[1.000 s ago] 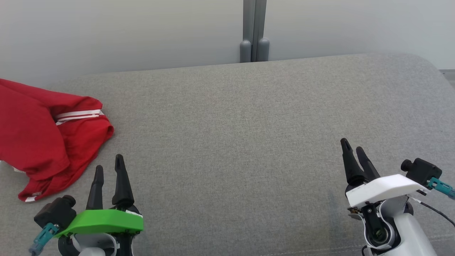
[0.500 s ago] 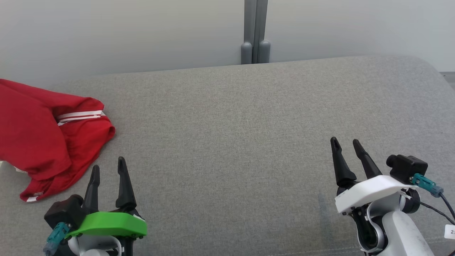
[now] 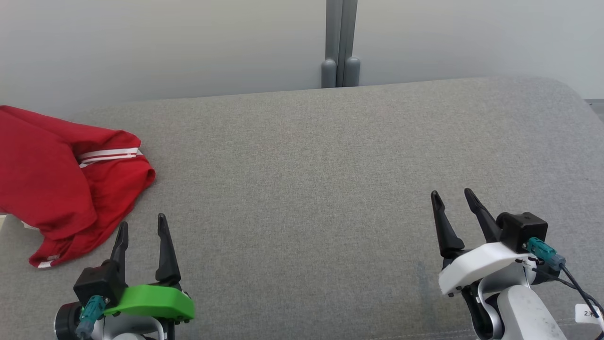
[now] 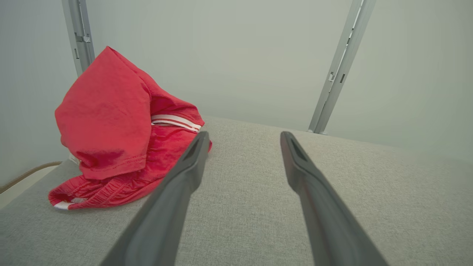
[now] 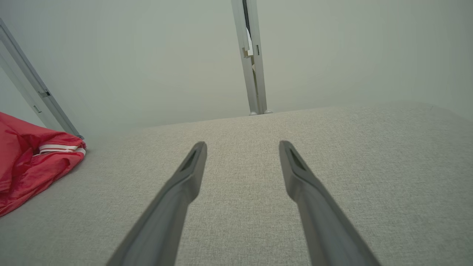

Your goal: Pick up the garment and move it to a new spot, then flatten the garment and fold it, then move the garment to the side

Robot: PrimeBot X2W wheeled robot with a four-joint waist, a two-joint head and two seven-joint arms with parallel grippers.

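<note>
1. Where the left gripper [image 3: 143, 222] sits at the lower left of the head view, its two dark fingers [image 3: 163, 245] are spread apart with nothing between them, tips pointing up-view over the grey cushion [image 3: 306, 165].
2. The left fingertips are near the lower edge of the garment [image 3: 56, 189] but clear of it. In the left wrist view one finger overlaps the red cloth, though the head view shows a gap, so no touch.
3. Behind the left fingers is a green cover [image 3: 151, 300]. A black camera block [image 3: 96, 283] with a teal plug sits on its outer side, and the pale wrist is cut off by the bottom edge.
4. The right gripper [image 3: 451, 193] is at the lower right, fingers parted and empty. They lean a bit left up-view, with the tips over bare cushion.
5. Behind them is a white cover [image 3: 472, 267]. A second black block [image 3: 521, 229] with a teal plug and dark cable is on the outer side, and the pale forearm runs off the bottom.
6. The garment is red with white stripes, a crumpled heap at the far left of the cushion. The frame edge partly cuts it off, and it is well apart from the right gripper.
7. A grey post [image 3: 340, 42] stands behind the cushion's far edge at centre, against a pale wall [image 3: 165, 42].
</note>
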